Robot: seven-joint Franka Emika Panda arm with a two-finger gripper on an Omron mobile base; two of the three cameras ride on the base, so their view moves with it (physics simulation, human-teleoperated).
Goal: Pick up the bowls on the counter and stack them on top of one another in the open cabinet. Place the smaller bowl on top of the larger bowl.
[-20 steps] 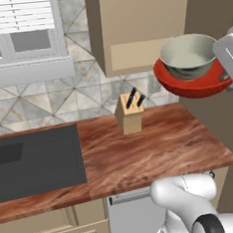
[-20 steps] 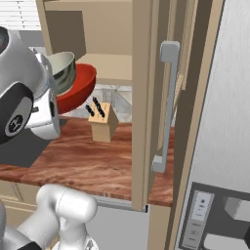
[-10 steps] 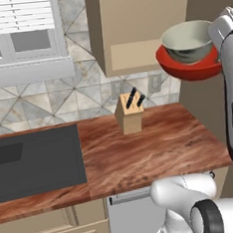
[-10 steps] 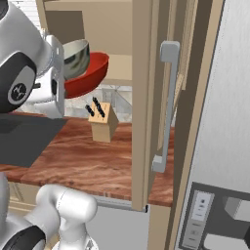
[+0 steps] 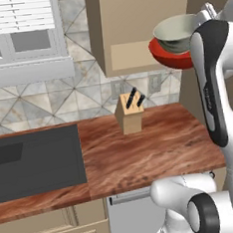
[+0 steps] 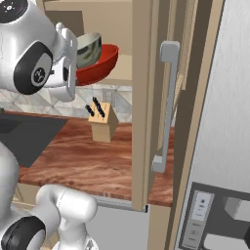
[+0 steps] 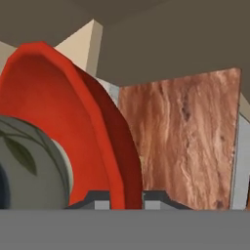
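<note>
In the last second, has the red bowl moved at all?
Yes. The red bowl, with the small bowl inside, has risen and gone toward the cabinet, farther above the knife block.

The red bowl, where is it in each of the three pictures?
Left base view: the red bowl is upper right, beside the white arm.
Right base view: upper left, at the cabinet shelf.
Hand view: it fills the left side.
Shared landmark: the small grey-green bowl sitting inside it.

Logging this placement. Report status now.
Gripper clamped on red bowl rim. Grey-green bowl nested inside it, both raised at open cabinet shelf level. Knife block below on counter, clear.
</note>
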